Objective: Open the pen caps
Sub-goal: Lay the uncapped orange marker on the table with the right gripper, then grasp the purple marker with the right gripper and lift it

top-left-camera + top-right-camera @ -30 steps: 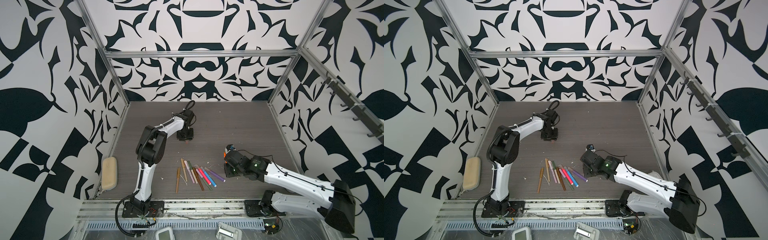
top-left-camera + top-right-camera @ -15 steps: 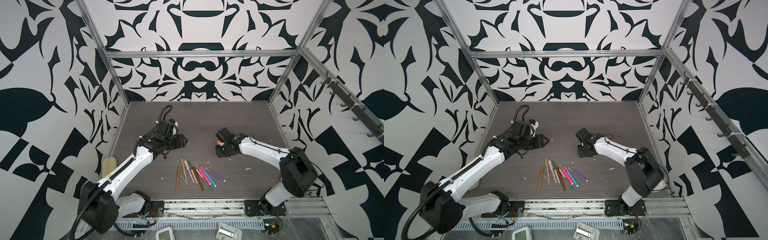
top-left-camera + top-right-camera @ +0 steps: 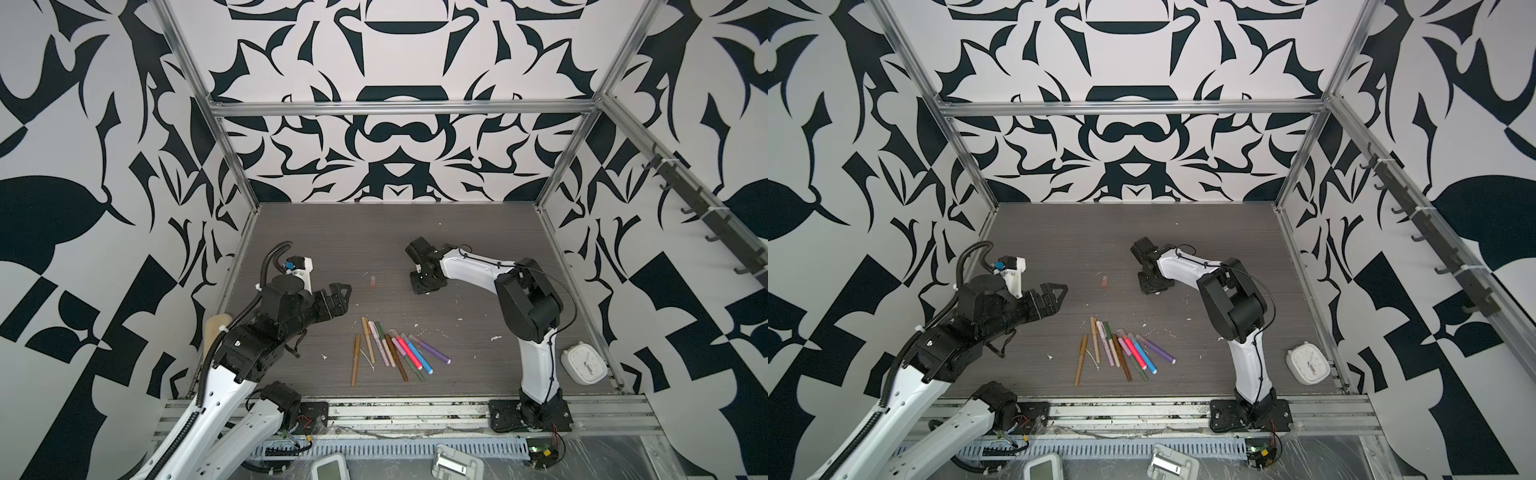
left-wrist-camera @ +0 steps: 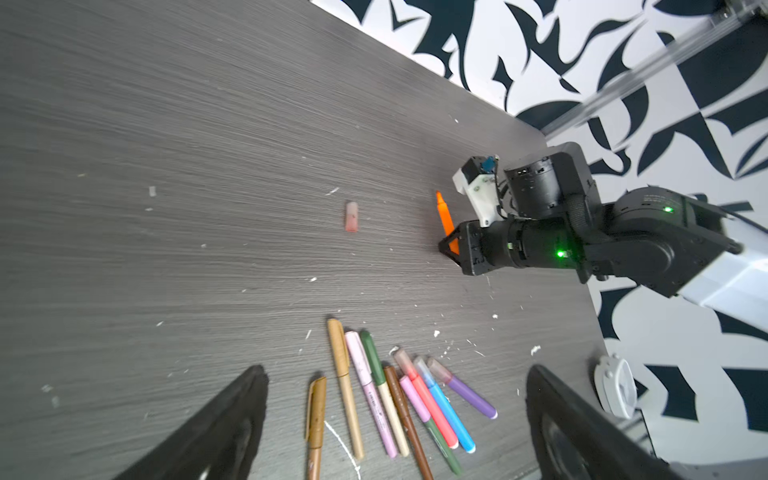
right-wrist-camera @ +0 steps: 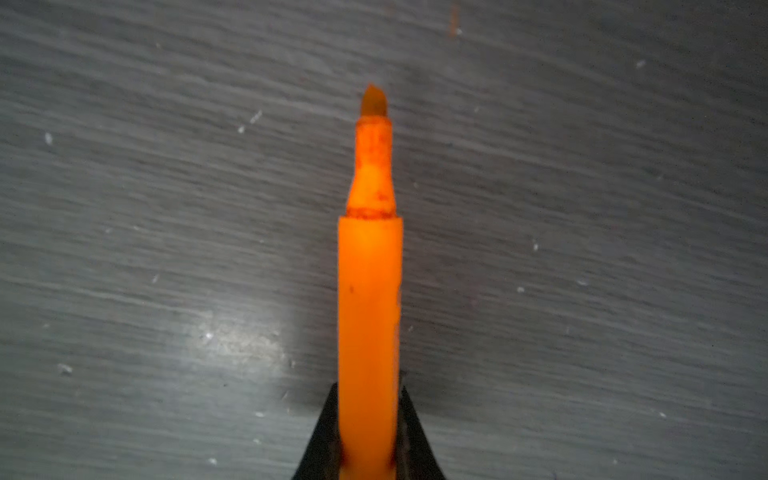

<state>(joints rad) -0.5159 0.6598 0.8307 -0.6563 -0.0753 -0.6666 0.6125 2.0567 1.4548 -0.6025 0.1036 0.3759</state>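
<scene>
My right gripper (image 5: 368,453) is shut on an uncapped orange pen (image 5: 368,291), its bare tip pointing away from the jaws just above the table; the left wrist view shows this gripper (image 4: 451,249) and pen (image 4: 444,216) too. A translucent pinkish pen cap (image 3: 372,281) (image 3: 1104,281) (image 4: 351,216) lies alone on the table between the arms. My left gripper (image 3: 340,295) (image 3: 1054,293) (image 4: 395,436) hangs open and holds nothing, left of the cap. Several capped pens (image 3: 395,351) (image 3: 1121,351) (image 4: 386,395) lie fanned out near the front edge.
A white clock (image 3: 584,368) (image 3: 1308,365) sits at the front right corner. A tan pad (image 3: 214,332) leans at the left edge behind my left arm. Small white flecks dot the grey table (image 3: 457,249). Patterned walls close in three sides.
My left gripper has opened wide and drawn back toward the front left, and the pinkish cap lies free on the table. The right gripper still holds the orange pen.
</scene>
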